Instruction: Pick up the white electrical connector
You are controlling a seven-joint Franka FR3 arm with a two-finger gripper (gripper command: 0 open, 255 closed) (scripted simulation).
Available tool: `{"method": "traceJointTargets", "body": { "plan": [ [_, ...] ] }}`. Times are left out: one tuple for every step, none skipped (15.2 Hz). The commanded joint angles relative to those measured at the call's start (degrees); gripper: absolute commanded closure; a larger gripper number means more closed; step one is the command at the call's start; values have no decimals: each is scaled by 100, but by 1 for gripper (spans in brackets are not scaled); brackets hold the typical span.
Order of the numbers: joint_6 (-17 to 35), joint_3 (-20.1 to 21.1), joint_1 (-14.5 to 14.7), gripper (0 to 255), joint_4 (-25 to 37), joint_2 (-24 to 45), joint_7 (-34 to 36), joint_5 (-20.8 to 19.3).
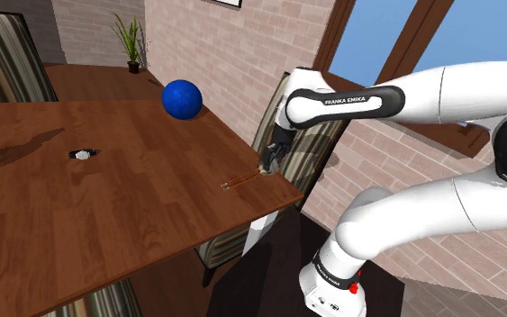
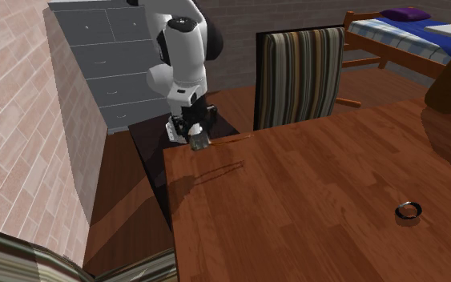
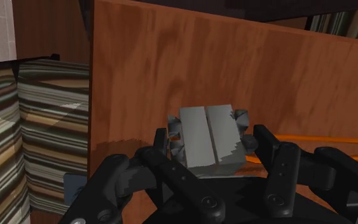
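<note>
The electrical connector [image 3: 206, 130] is a pale grey block, split down its middle, with a thin orange cable [image 3: 327, 139] trailing off to one side. My black gripper [image 3: 209, 147] is shut on it, one finger on each flank. In the shoulder view the gripper [image 1: 269, 162] hangs over the wooden table's near right corner, and the cable [image 1: 239, 183] runs out over the tabletop. In the second exterior view the gripper [image 2: 197, 141] holds the connector [image 2: 199, 144] just above that corner, and the cable's shadow falls apart from it on the wood.
A blue ball [image 1: 181, 97] rests at the table's far edge, and a small black-and-white ring [image 1: 82, 155] lies mid-table. A striped chair [image 2: 299, 76] stands tight against the table [image 2: 312, 200] beside the gripper. Behind the arm is a grey dresser [image 2: 107, 64].
</note>
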Motion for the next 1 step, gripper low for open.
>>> {"method": "traceJointTargets", "body": {
  "plan": [
    [-55,1,-3,255,28,-25,-4,0]
  ]
}}
